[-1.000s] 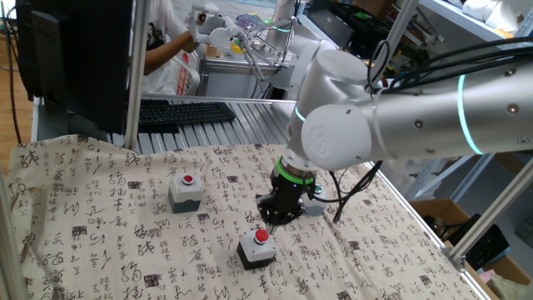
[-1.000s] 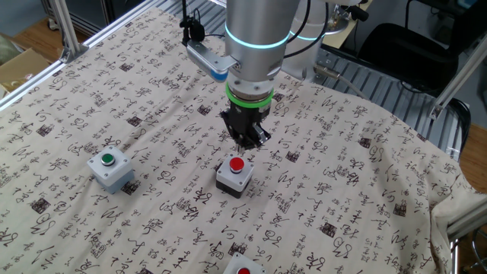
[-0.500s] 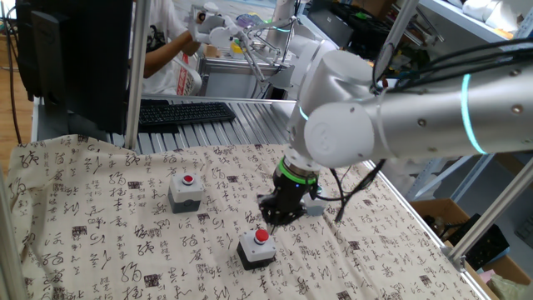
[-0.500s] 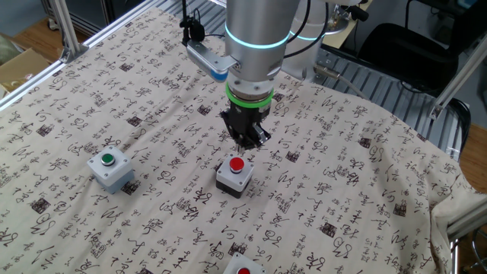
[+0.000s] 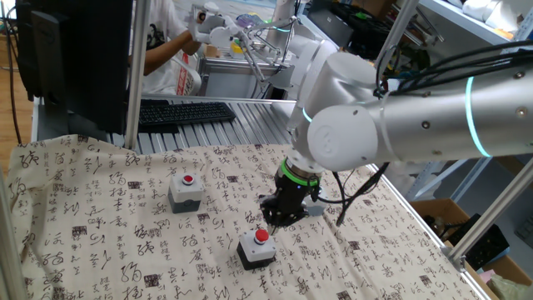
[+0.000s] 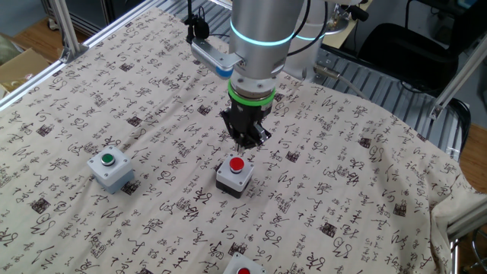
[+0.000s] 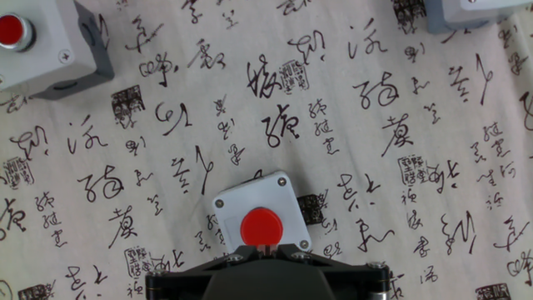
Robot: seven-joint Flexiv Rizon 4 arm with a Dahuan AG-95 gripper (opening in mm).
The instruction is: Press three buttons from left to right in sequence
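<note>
A cream tablecloth [image 6: 365, 152] printed with black calligraphy is covering the table. The gripper [image 6: 245, 141], fingers closed and empty, is hovering at twelve o'clock of the red dome button [image 6: 237, 165]. A keyboard [image 5: 183, 112] is lying behind.

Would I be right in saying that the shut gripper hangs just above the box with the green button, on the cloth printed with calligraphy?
Not quite: the gripper hangs over the middle box with the large red dome button, not the green one. The other fixed view shows the green-button box standing well apart, untouched. The rest holds: the fingers are shut, and the cloth is printed with calligraphy.
</note>
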